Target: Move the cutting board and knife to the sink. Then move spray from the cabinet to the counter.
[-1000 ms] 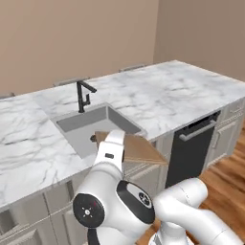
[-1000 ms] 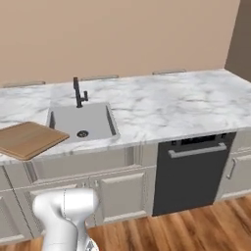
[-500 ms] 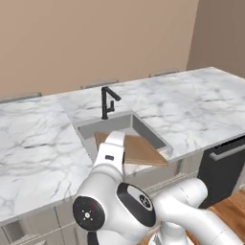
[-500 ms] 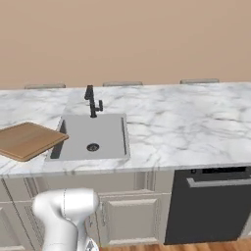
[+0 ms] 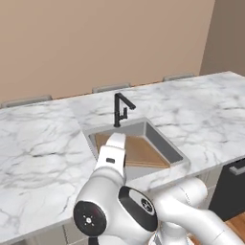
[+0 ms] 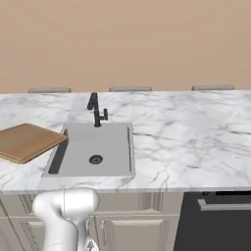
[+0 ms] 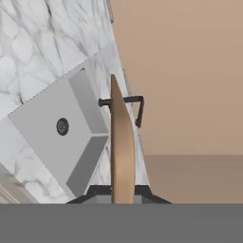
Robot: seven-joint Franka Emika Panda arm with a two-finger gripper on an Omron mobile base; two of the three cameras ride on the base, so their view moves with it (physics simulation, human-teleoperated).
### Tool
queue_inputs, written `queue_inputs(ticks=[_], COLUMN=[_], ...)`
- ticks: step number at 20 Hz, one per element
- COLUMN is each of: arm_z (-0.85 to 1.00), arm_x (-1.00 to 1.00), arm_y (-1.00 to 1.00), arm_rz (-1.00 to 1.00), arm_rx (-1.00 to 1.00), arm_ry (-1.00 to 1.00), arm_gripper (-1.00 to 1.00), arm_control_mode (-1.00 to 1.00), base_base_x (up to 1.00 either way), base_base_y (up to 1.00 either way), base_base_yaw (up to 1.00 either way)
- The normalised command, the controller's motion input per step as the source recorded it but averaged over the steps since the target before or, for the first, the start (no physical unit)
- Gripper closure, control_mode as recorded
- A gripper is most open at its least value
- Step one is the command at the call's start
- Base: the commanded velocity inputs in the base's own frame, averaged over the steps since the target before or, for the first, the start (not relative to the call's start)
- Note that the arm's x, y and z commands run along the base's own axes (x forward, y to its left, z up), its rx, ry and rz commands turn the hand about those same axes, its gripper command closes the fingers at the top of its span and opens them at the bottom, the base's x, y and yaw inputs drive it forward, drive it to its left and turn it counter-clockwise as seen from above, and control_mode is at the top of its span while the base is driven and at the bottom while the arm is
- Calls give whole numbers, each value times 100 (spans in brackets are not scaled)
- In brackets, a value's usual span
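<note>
Fingers of the hand (image 7: 123,192) are pinching tight on the near edge of the cutting board (image 7: 122,142), which is showing edge-on in the hand view and running straight out from the grip. In the left base view the light-brown board (image 5: 139,150) is hanging tilted over the sink (image 5: 165,143), just in front of the black faucet (image 5: 120,109). From the right base view it (image 6: 25,141) is sitting to the left of the basin (image 6: 93,149), above the white marble desk (image 6: 186,142).
</note>
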Motion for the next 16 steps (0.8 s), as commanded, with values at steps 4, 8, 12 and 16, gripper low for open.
queue_inputs(ticks=[4, 8, 12, 16], arm_z=[0, 0, 0, 0], arm_x=[0, 0, 0, 0], arm_y=[0, 0, 0, 0], arm_rz=[0, 0, 0, 0], arm_rx=[0, 0, 0, 0], arm_ry=[0, 0, 0, 0], arm_gripper=[100, 100, 100, 100], arm_control_mode=[100, 100, 100, 100], base_base_x=[43, 35, 16, 0], base_base_y=[0, 0, 0, 0], base_base_yaw=[0, 0, 0, 0])
